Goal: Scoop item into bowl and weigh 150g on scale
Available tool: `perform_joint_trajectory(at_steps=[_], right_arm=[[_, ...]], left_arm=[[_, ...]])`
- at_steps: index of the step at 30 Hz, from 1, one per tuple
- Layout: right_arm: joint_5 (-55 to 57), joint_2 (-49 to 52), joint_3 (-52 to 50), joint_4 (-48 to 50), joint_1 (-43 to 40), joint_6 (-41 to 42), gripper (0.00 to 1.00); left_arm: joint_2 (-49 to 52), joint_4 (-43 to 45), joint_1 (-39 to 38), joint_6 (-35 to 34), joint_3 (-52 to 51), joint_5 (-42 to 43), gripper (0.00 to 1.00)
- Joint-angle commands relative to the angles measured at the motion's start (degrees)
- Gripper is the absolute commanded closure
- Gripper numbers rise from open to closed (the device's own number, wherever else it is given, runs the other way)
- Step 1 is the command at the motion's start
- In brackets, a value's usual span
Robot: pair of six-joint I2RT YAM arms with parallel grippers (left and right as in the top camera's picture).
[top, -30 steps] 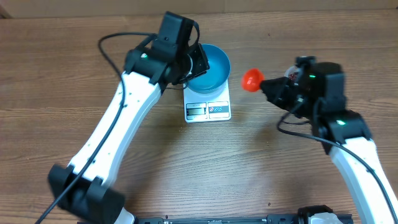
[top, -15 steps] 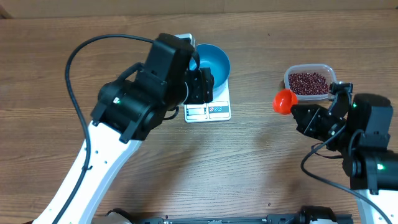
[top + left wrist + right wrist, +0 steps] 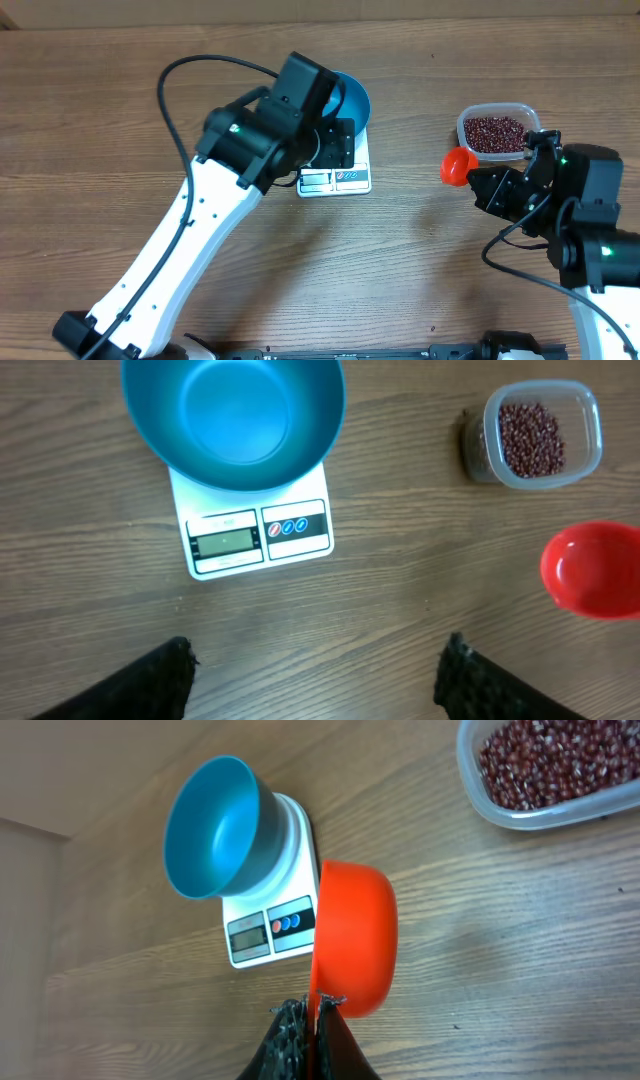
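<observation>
Wood table (image 3: pixel 400 270) carries everything. Left arm (image 3: pixel 180 250), white w/ black joints, reaches diagonally up toward the scale. Right arm (image 3: pixel 600 250) sits at the table's right edge.

Bowl (image 3: pixel 232 420): blue, deep, empty. It sits on the scale (image 3: pixel 250 535) & overhangs its back and sides; display + labels show in front.

Clear tub (image 3: pixel 590 420) stands well right of the scale. Red scoop (image 3: pixel 590 570), empty & tipped on its side, is in the air near the tub, on the side facing the scale.

Left tool (image 3: pixel 315 670) hangs over the table just in front of the scale, fingers spread wide, nothing btwn them. Right tool (image 3: pixel 312 1020) is pinched tight on the red scoop's handle.

Beans (image 3: pixel 530 440), small & dark red-brown, lie heaped in the tub.
</observation>
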Motion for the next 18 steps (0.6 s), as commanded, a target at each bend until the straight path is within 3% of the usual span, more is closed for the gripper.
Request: perform_joint_trajectory(at_steps=[1, 4, 5, 18], right_arm=[[1.1, 1.2, 1.0, 0.0, -0.4, -0.5, 0.96], [1.5, 2.1, 1.0, 0.2, -0.4, -0.5, 0.96], [1.8, 2.4, 1.0, 0.3, -0.4, -0.5, 0.96], [2.4, 2.8, 1.0, 2.0, -0.4, -0.2, 0.96]], left_arm=[[3.1, 0.1, -1.9, 1.1, -1.9, -2.7, 0.45], [5.6, 1.2, -2.4, -0.6, -3.8, -4.4, 0.91], [6.4, 2.3, -2.6, -0.9, -4.7, -4.6, 0.96], [12.0, 21.0, -4.3, -1.4, -19.0, -11.3, 0.96]])
